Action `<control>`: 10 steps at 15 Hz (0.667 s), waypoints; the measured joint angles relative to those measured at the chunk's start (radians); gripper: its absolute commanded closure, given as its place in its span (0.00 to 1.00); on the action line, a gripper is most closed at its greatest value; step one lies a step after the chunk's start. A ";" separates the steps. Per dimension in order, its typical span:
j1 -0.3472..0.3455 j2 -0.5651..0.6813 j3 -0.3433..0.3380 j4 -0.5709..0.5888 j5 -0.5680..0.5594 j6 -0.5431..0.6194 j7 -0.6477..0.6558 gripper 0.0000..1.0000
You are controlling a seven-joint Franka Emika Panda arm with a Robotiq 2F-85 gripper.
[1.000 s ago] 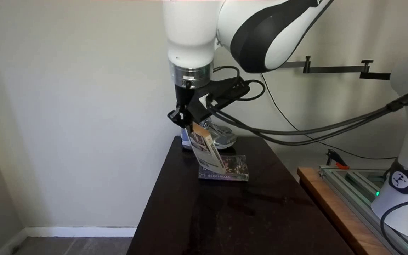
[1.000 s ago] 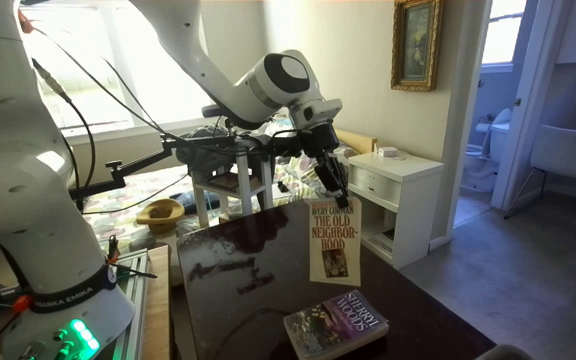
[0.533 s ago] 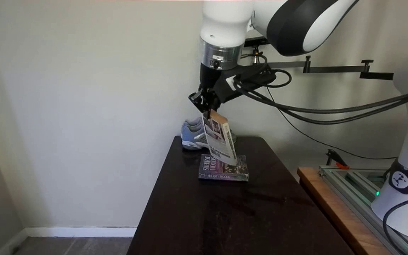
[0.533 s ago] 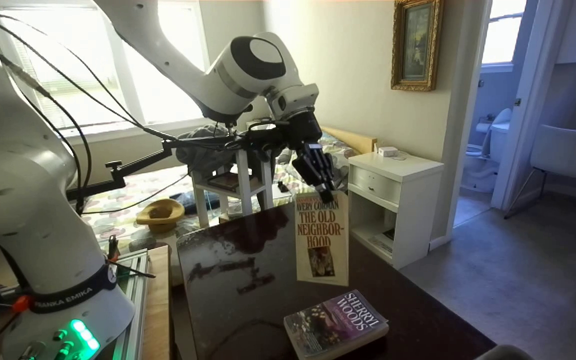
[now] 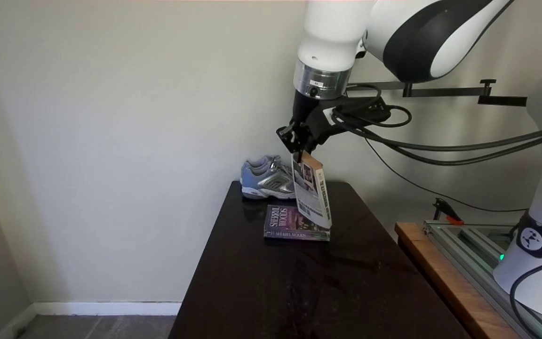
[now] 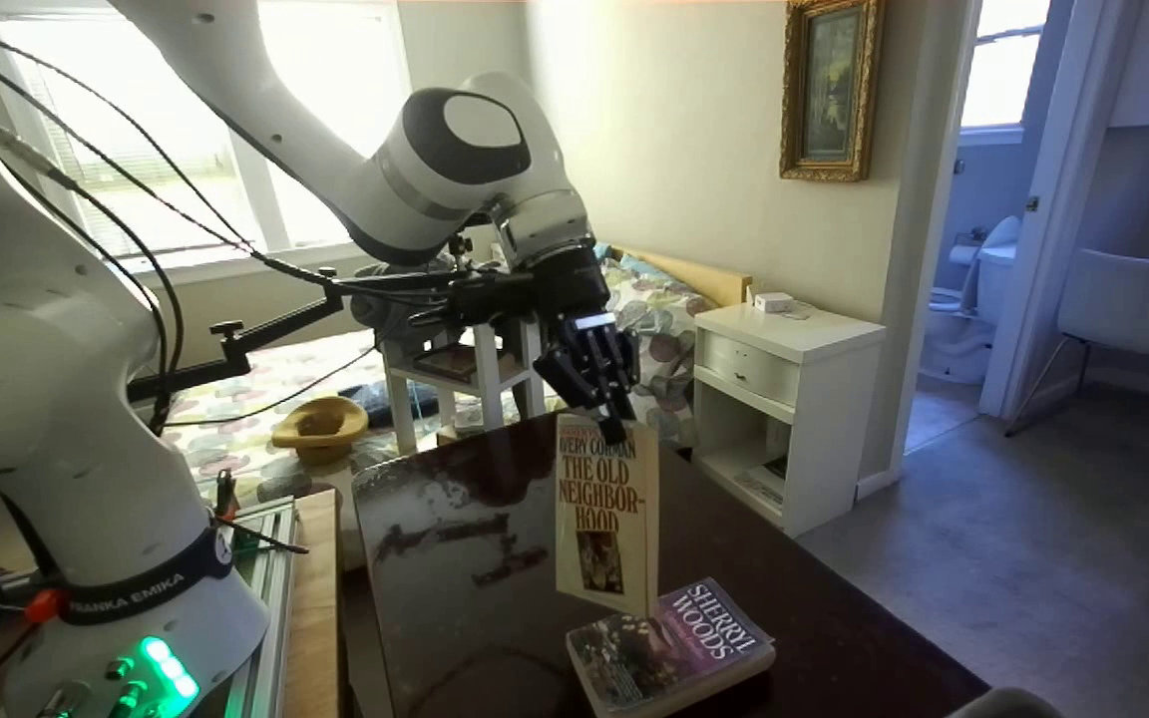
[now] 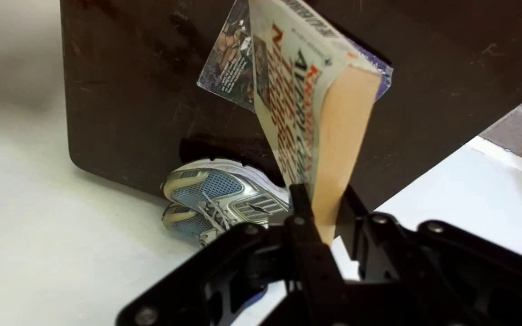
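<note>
My gripper [image 7: 325, 194] is shut on the top end of a cream paperback, "The Old Neighborhood" [image 6: 599, 499], with one finger on each cover. The held book [image 5: 311, 195] hangs tilted, its lower end over or just beside a purple paperback by Sherryl Woods [image 6: 669, 648]. Whether the two books touch I cannot tell. The purple book [image 5: 281, 220] lies flat on the dark table [image 5: 271, 287]. In the wrist view the held book hides the middle of the purple book [image 7: 230, 63]. A pair of blue and silver shoes [image 5: 266, 178] stands behind at the table's end.
In the wrist view the shoes [image 7: 229, 192] sit close to the fingers, near the table edge. A white nightstand [image 6: 784, 399] and a bed [image 6: 245, 429] stand beyond the table. Black cables [image 5: 440, 153] trail from the wrist to the arm's base. A wall runs behind the table.
Gripper and held book have travelled sideways, toward the arm's base. The book rose slightly, then came lower, and its lower end now overlaps the purple book in both exterior views. The grip stays the same.
</note>
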 measured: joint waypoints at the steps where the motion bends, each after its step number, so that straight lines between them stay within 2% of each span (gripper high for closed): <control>1: -0.015 -0.010 0.000 -0.015 0.000 0.010 0.019 0.95; 10: -0.111 -0.036 -0.002 -0.050 0.000 0.029 0.139 0.95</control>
